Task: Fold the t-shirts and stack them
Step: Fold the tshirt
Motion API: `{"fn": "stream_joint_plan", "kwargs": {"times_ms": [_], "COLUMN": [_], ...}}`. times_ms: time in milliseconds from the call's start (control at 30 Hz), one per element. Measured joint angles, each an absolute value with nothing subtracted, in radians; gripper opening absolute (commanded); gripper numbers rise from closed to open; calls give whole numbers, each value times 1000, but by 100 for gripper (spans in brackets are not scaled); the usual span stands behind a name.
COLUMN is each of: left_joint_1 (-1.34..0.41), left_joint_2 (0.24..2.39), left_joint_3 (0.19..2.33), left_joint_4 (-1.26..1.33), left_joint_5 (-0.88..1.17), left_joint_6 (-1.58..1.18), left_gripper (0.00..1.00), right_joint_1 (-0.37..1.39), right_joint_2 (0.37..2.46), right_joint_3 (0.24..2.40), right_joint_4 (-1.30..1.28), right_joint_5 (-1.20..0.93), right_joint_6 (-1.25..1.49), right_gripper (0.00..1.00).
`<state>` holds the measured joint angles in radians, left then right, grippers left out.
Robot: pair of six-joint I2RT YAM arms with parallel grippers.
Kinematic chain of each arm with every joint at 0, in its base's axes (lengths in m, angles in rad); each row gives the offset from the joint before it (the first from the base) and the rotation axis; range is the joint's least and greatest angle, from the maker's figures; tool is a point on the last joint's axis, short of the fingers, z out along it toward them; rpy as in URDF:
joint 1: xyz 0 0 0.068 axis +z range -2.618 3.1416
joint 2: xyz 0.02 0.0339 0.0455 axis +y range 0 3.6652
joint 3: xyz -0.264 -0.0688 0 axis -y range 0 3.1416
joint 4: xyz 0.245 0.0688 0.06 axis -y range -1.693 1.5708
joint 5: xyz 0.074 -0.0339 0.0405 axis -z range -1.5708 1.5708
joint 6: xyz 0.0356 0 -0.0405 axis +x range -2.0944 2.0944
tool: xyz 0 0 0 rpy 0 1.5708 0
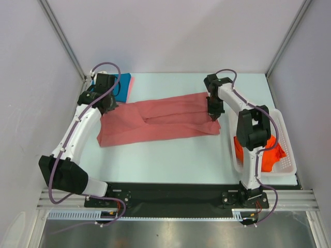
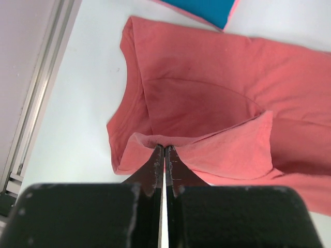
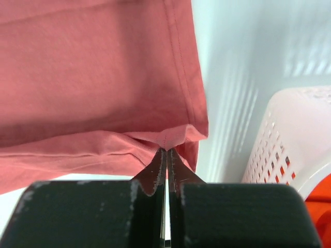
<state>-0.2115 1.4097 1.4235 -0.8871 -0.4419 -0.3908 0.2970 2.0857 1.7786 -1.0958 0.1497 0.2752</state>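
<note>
At the far left corner of the worktop (image 1: 170,160) lies a folded teal-blue t-shirt (image 1: 123,87), with the edge of a light pink t-shirt (image 1: 131,83) showing beside it. Just in front of them is the left tool (image 1: 110,106). In its wrist view the left tool (image 2: 164,147) has its jaws pressed together, pinching a raised fold of the salmon-red t-shirt (image 2: 207,93) just beside the curved neckline.

The salmon-red t-shirt (image 1: 160,121) lies across the middle of the worktop. Its long axis runs left to right, with the neck end on the left and the hem on the right, and part of the cloth is already doubled over along its length. Each arm has the end nearer to it, so the garment lies between the two tools.

The right tool (image 1: 214,114) is at the hem end. In its wrist view the right tool (image 3: 166,150) is likewise clamped tight, with a small peak of stitched hem caught between the tips. I judge that the coming move depends on both tools carrying their pinched edges the same way across the shirt's short axis, to keep the fold line parallel to its length.

At the far right, just a narrow gap from the shirt, a white lattice basket (image 1: 289,164) holds crumpled orange-red t-shirts (image 1: 269,150) not yet folded.
</note>
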Motion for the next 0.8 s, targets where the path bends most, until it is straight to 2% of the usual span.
{"fn": "stream_joint_plan", "kwargs": {"times_ms": [300, 800], "left_joint_1": [-173, -154], "left_joint_2": [1481, 1584], "left_joint_3": [1450, 1470], "left_joint_4": [-828, -770], "left_joint_5": [-442, -438], "left_joint_6": [-360, -336], "left_gripper": [0, 0], "right_joint_1": [283, 217], "right_joint_2": [2149, 2249], "right_joint_3": [1893, 1960], "right_joint_4": [-1117, -1113], "right_joint_5": [141, 73], "right_joint_6": [276, 287], "right_gripper": [0, 0]}}
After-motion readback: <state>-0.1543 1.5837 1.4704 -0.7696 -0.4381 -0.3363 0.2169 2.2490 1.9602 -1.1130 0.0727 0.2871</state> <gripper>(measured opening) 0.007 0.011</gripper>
